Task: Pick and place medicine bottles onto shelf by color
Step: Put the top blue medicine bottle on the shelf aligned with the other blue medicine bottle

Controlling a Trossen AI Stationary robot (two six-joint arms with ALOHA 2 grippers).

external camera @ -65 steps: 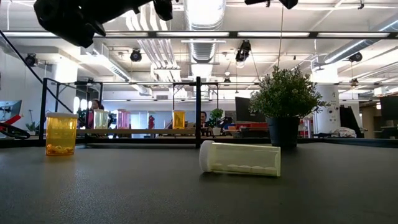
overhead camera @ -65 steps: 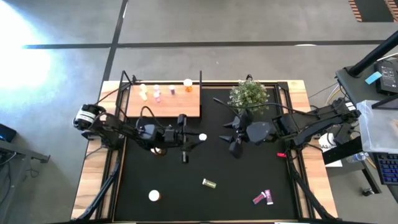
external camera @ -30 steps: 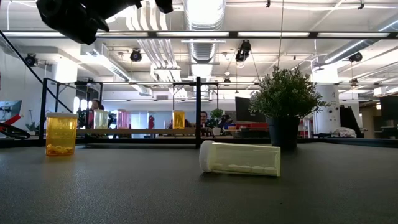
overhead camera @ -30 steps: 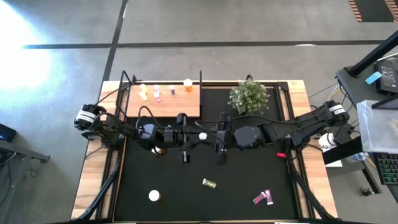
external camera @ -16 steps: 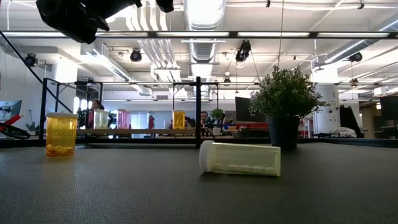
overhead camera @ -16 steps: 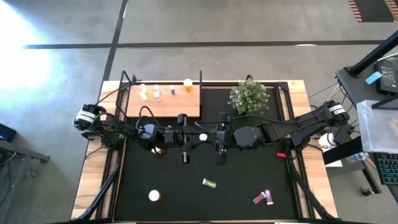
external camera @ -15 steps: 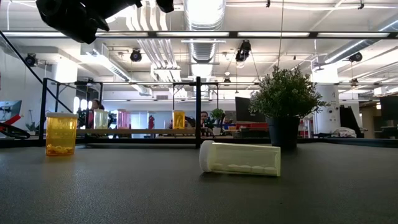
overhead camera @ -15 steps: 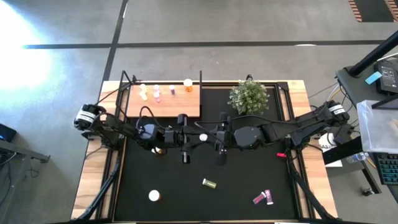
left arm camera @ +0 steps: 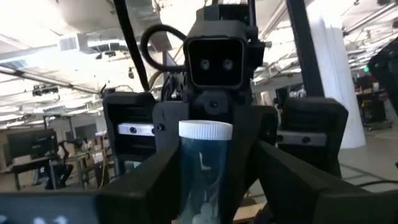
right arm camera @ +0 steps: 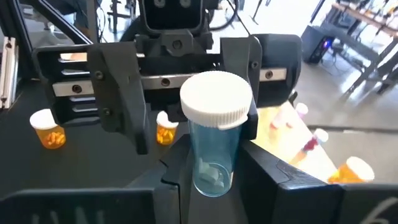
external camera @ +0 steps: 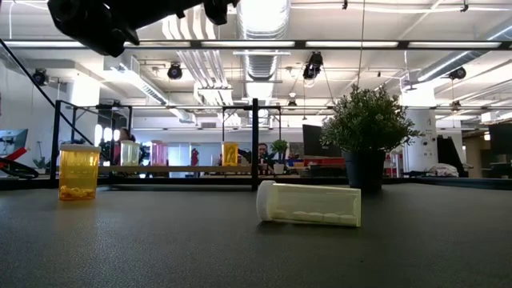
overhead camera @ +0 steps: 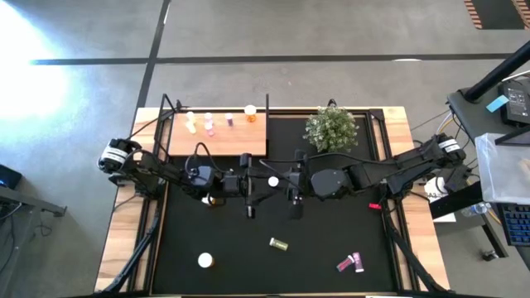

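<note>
The shelf (overhead camera: 218,132) sits at the desk's (overhead camera: 121,240) far left, with several bottles (overhead camera: 209,122) standing on it. The plant (overhead camera: 330,127) stands to its right. Above the mat's (overhead camera: 323,248) middle the left gripper (overhead camera: 251,187) and right gripper (overhead camera: 291,185) face each other, a capped bottle (overhead camera: 272,182) between them. Nearer the front lie a bottle (overhead camera: 278,244) at centre, another (overhead camera: 204,261) to the left, and two (overhead camera: 350,263) to the right.
</note>
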